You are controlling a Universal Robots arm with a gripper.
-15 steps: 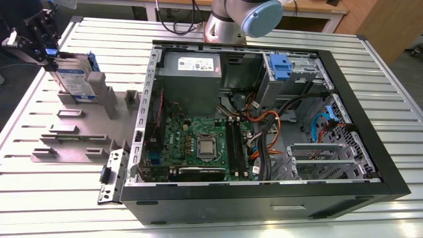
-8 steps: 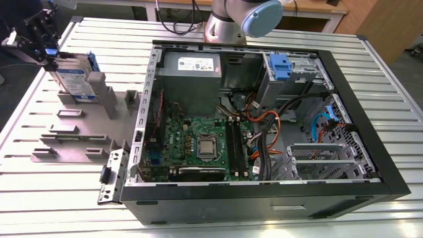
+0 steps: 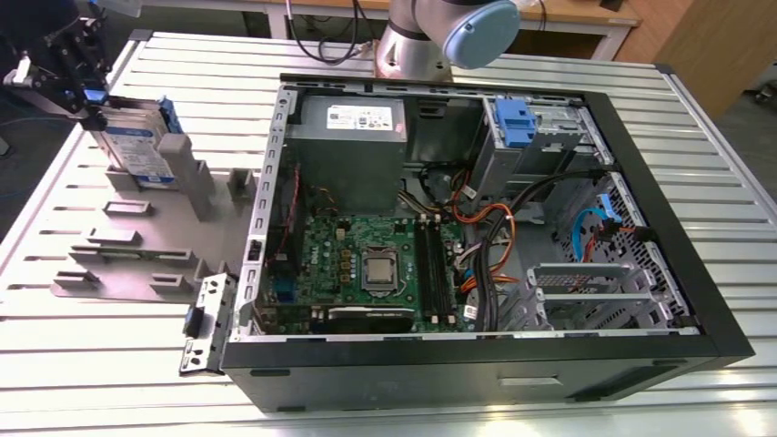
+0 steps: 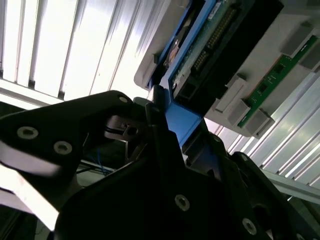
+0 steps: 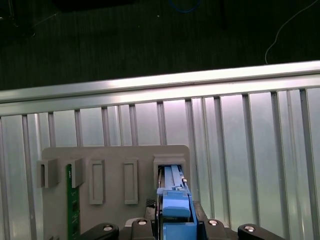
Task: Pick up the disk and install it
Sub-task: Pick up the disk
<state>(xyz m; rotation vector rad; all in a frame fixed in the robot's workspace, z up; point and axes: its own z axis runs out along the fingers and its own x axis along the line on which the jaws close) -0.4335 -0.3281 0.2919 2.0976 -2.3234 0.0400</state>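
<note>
Gripper (image 3: pixel 85 89) looks clamped on the blue end tab of the disk (image 3: pixel 131 141). In the second wrist view the black fingers (image 4: pixel 160 130) sit tight on both sides of that tab. The disk stands on edge in a slot of the grey holder plate (image 3: pixel 134 246), near the table (image 3: pixel 109 373) edge on the exterior view's left, towards the far corner. Open PC case (image 3: pixel 716 300) sits mid-table, well apart. A green circuit board (image 5: pixel 73 200) is parked in another slot of the holder.
</note>
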